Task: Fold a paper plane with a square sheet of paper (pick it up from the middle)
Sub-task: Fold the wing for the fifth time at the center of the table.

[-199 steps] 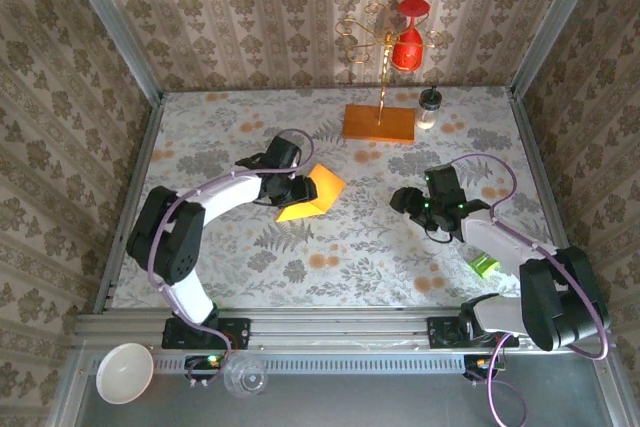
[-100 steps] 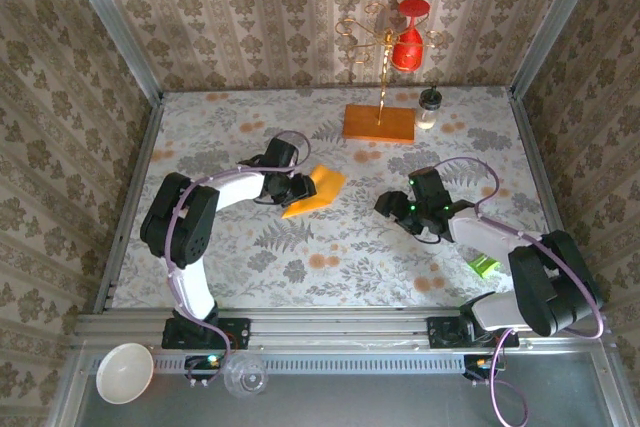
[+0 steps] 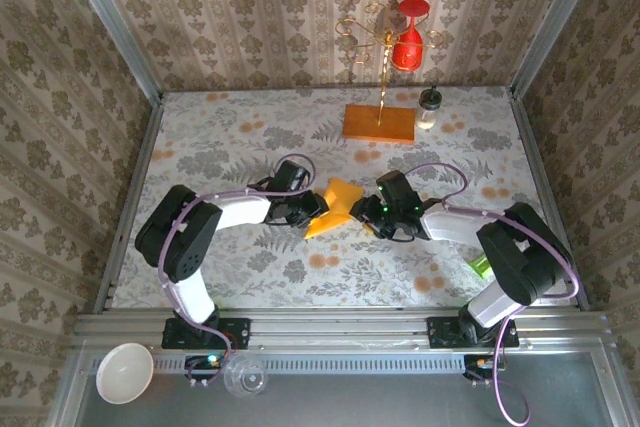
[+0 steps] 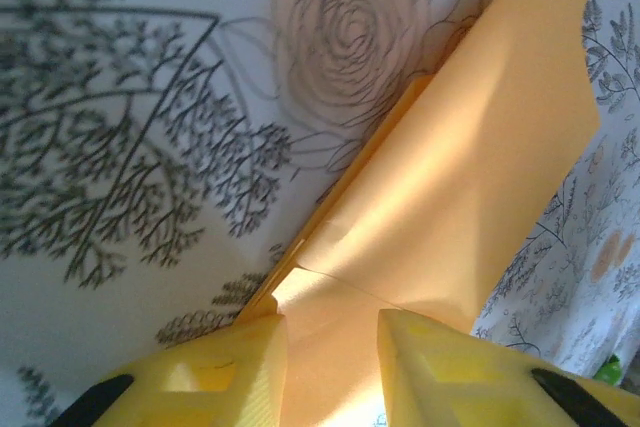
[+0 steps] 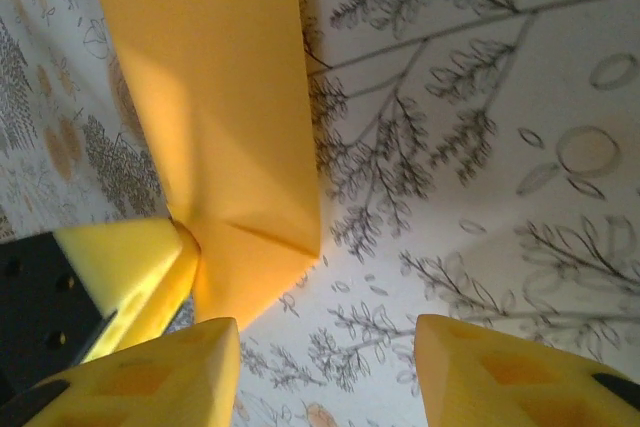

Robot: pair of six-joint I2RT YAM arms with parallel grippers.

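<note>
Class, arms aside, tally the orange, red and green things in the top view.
Orange: 2, paper and block
Red: 1, glass
Green: 1, small item
Total: 4

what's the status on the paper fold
Left tool closing on folded paper. Right tool open, close beside it, not gripping. Wooden block at back, well apart.
</note>
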